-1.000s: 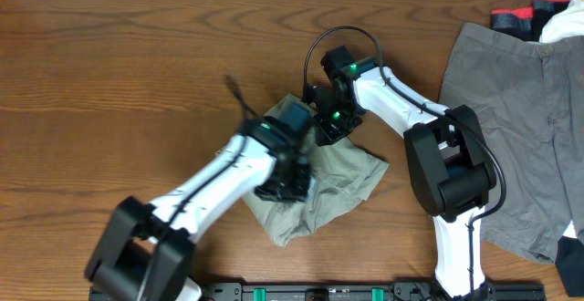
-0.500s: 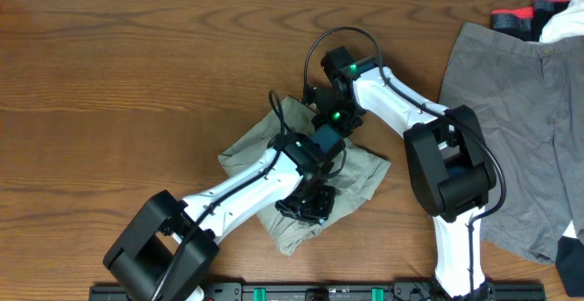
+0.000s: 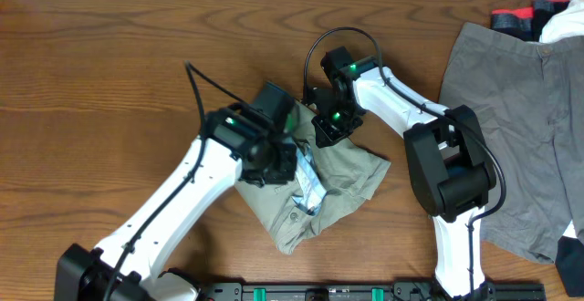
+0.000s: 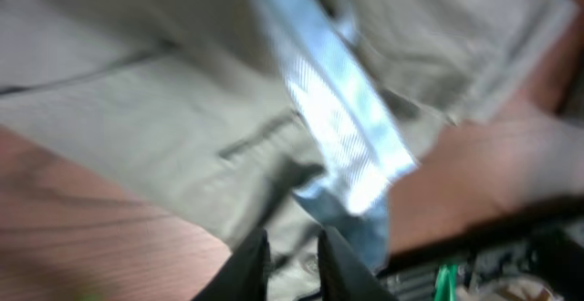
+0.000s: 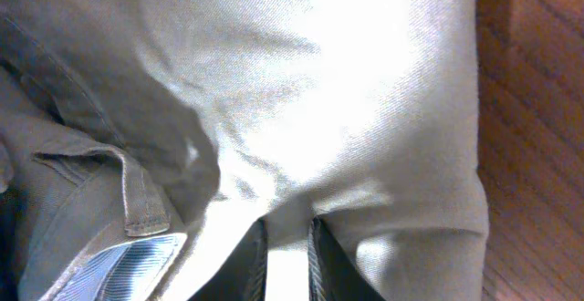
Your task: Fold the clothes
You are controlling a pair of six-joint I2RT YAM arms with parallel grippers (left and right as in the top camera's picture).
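I count two pairs of shorts. Khaki shorts crumpled mid desk. Grey shorts flat at right edge, well apart.

Two arms, left arm and right arm, both over khaki pair.

Top view hides both jaws under arms.

Right wrist view: right jaws slightly open at khaki cloth, belt loop beside.

Left wrist view blurry: left jaws nearly together over cloth. I cannot tell if pinching. Blue-white lining pokes out.

Red-black thing and white cloth in far right corner, just beside grey pair.

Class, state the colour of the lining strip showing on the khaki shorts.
Pale blue-white, finely striped; the lining strip shows best in the left wrist view.
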